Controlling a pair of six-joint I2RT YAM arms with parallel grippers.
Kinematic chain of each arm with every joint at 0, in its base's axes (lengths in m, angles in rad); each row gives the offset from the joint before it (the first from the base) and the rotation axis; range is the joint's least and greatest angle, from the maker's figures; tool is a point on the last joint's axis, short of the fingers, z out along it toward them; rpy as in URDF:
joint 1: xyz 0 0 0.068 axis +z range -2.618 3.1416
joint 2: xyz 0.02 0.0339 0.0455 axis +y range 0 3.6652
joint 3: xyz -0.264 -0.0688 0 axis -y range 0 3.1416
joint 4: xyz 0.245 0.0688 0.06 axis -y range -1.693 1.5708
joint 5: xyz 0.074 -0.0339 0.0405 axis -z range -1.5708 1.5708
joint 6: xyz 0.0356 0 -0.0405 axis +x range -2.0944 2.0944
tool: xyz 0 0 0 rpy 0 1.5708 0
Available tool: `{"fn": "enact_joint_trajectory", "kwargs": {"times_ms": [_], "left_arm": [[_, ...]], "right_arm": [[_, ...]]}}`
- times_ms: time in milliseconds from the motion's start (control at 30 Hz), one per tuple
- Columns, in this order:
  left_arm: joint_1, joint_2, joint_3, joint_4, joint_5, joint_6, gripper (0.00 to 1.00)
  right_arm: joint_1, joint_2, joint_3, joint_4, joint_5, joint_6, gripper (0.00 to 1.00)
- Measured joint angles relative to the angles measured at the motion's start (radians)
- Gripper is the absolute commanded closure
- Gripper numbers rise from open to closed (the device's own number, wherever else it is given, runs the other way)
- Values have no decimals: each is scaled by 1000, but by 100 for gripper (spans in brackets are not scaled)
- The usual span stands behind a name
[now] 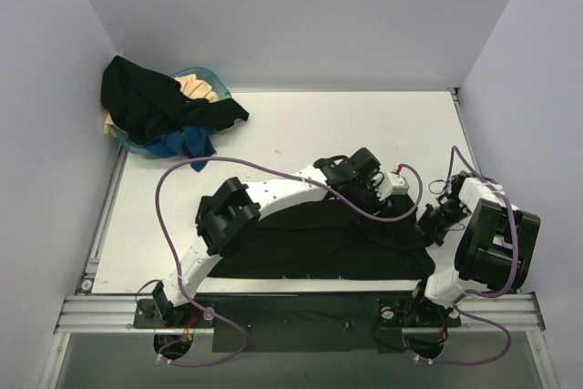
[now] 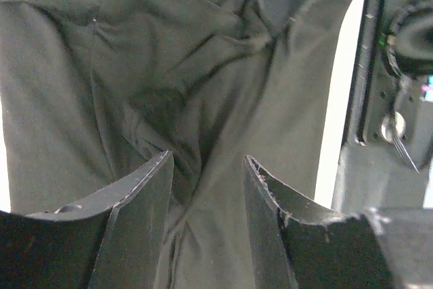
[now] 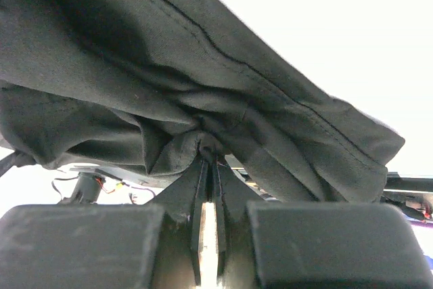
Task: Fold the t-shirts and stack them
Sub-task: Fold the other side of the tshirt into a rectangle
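Observation:
A black t-shirt (image 1: 310, 248) lies spread along the table's near edge, bunched up at its right end. My left gripper (image 1: 393, 196) hangs over that end. In the left wrist view the left gripper (image 2: 208, 160) is open, and the wrinkled black t-shirt (image 2: 169, 79) lies below the gap, touching neither finger. My right gripper (image 1: 424, 225) sits just right of it. In the right wrist view the right gripper (image 3: 210, 152) is shut on a pinched fold of the black t-shirt (image 3: 203, 65), which drapes lifted above the jaws.
At the back left a teal basket (image 1: 137, 146) holds more t-shirts: a black one (image 1: 146, 97), a cream one (image 1: 196, 88) and a blue one (image 1: 182, 143) spilling over the rim. The right arm's body (image 2: 399, 65) stands close beside my left gripper. White walls enclose the table (image 1: 346, 125).

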Motion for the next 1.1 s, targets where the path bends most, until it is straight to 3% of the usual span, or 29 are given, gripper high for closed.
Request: {"fn": "enact_joint_trajectory", "kwargs": {"times_ms": [233, 533, 667, 700, 733, 1100], "left_arm": [[-16, 106, 107, 12, -122, -72, 52], [-11, 108, 121, 2, -141, -50, 54], [-17, 113, 121, -6, -145, -22, 69], [-18, 114, 121, -10, -142, -16, 88], [-19, 114, 121, -14, -136, -13, 100], [1, 65, 56, -23, -35, -24, 100]], "right_arm": [[4, 0, 0, 0, 0, -8, 100], [5, 0, 0, 0, 0, -17, 100], [5, 0, 0, 0, 0, -19, 100], [5, 0, 0, 0, 0, -19, 100], [5, 0, 0, 0, 0, -19, 100], [5, -3, 0, -8, 0, -19, 100]]}}
